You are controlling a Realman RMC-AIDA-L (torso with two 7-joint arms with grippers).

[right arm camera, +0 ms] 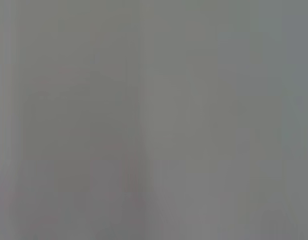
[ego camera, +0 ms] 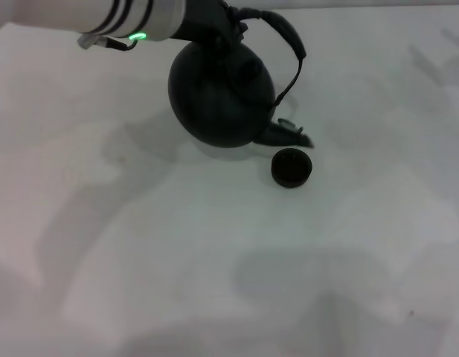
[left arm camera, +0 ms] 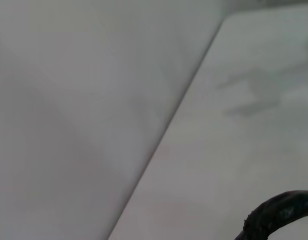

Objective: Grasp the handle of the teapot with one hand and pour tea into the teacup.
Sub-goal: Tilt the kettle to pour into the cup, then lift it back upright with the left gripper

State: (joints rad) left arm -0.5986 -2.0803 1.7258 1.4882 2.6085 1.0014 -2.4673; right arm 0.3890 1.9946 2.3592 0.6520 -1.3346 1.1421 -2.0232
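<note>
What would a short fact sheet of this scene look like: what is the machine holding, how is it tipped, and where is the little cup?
teapot: black, round, lifted and tilted, spout pointing down toward the cup
handle: arched over the pot, held near its far end
left tool: reaches in from the upper left, at the handle; fingers hidden
teacup: small, dark, upright on the table, just below the spout tip
table: pale, plain
right tool: not in view
</note>
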